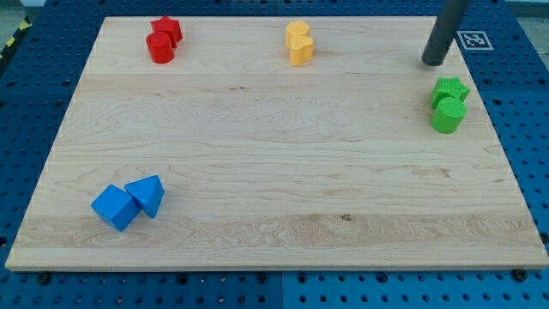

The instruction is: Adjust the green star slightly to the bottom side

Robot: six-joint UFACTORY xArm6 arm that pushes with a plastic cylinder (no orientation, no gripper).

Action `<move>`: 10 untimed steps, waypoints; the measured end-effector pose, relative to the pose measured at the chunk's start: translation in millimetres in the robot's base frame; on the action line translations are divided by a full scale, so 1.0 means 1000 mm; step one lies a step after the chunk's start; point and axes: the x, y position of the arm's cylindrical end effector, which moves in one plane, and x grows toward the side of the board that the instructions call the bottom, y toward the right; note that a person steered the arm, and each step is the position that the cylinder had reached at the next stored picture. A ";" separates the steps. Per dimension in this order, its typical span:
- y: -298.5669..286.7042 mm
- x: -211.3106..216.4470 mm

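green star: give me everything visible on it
The green star is a small, solid, matte bright-green block lying flat on the wooden board near the view's right edge. Its lower side touches a green cylinder just below it. My tip stands slightly above and left of it, apart.

1. a pale wooden board [274, 146] with fine lengthwise grain fills most of the view; a small dark knot sits toward the view's bottom, a little right of centre.
2. the board lies on a blue perforated surface [34, 86] with rows of small dark holes, showing along all four sides.
3. a white square fiducial marker [473, 39] with black patterning lies at the view's top right, just off the board's corner.
4. a strip of yellow-and-black hazard striping [12, 39] shows at the view's top left edge.
5. light is even and soft, shadows short and faint.
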 end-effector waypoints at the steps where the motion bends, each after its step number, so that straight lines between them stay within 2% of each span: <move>1: -0.002 0.012; 6: -0.019 0.065; 7: -0.044 0.053; 8: -0.048 0.019; 10: 0.040 0.030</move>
